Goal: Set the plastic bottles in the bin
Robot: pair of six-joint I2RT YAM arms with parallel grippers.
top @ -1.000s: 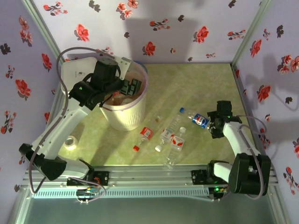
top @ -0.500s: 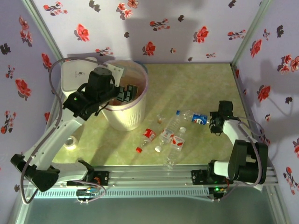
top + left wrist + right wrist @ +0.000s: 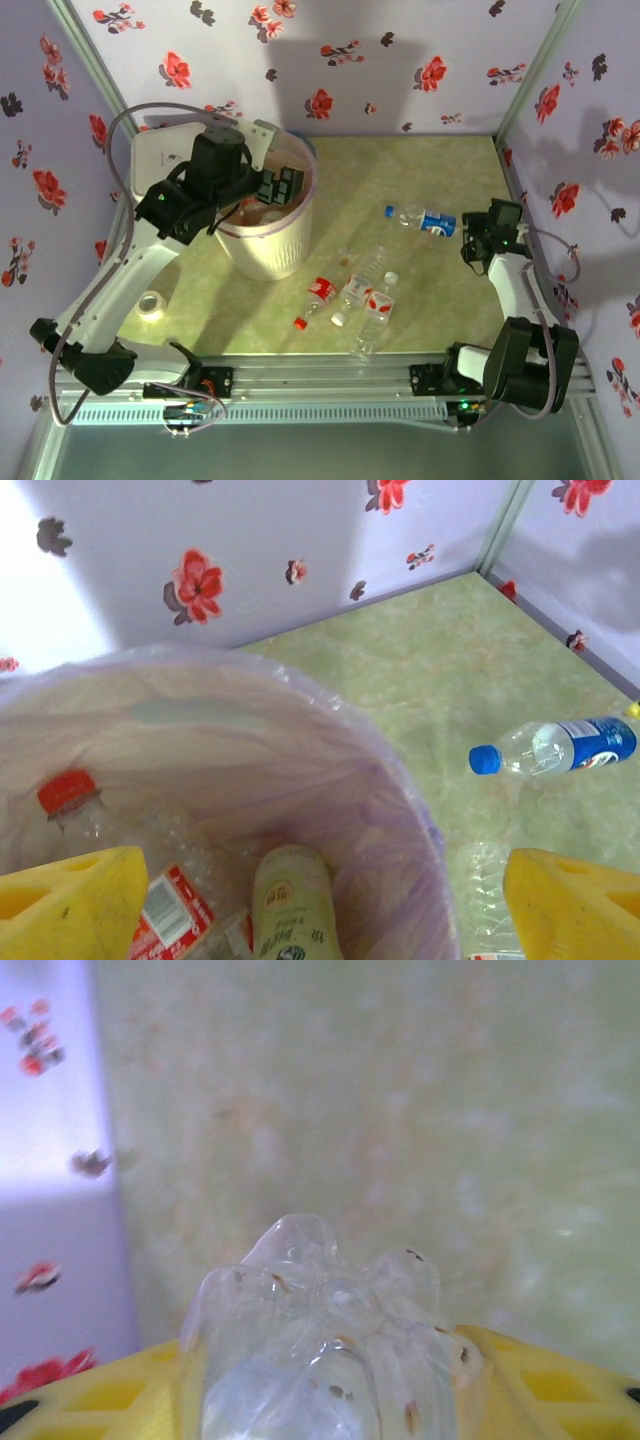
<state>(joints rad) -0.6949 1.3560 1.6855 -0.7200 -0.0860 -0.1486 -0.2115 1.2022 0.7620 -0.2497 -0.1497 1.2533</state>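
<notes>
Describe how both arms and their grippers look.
The left arm and right arm have white tubular links, black joint housings and black bases. A grey cable loops off the left arm. The left gripper and right gripper have black bodies; their fingers are yellow, with a moulded grid.

I read the bin as a round cream-white tapered bucket, upright at the table's left, with a pale pink liner over its rim. Inside it I see a red-capped bottle, a crushed red-labelled bottle and a green-printed bottle with one end up. The blue-labelled bottle, blue cap pointing left, lies level at the right, its base gripped by the right gripper. Near the front edge three clear bottles lie grouped: a red-label bottle with a red cap and two white-capped bottles.
</notes>
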